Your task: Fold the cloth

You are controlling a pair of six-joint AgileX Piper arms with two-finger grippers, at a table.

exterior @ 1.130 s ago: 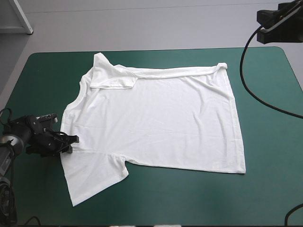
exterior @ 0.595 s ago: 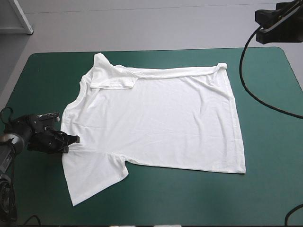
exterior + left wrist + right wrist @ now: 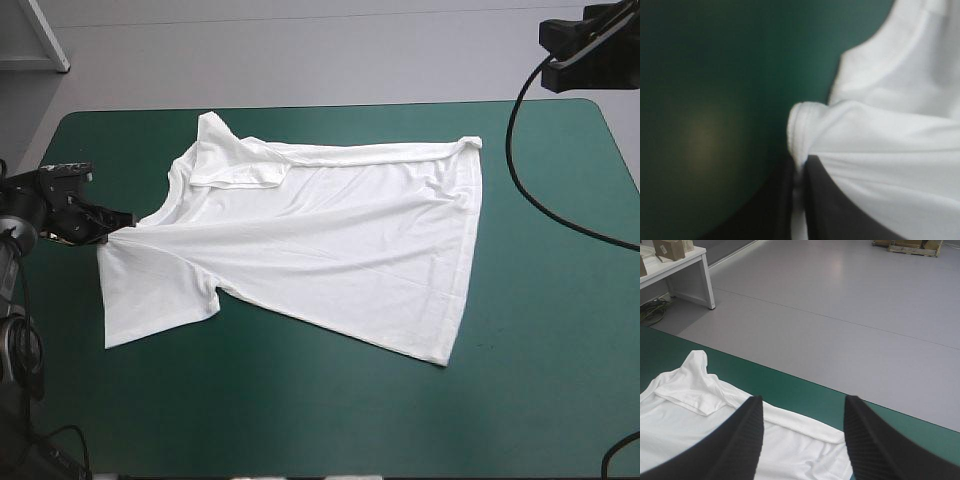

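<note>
While the left gripper pinches a shoulder of the T-shirt, which lies spread and skewed on the teal-green cover, the right gripper hangs raised, fingers wide. Folding judged barely begun.

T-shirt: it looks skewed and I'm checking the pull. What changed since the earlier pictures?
The left hand, shut on the T-shirt at its shoulder edge, moved left and toward the far edge of the table, dragging the near sleeve and near hem corner along. The far sleeve, far hem and raised, open right hand stayed put.
</note>
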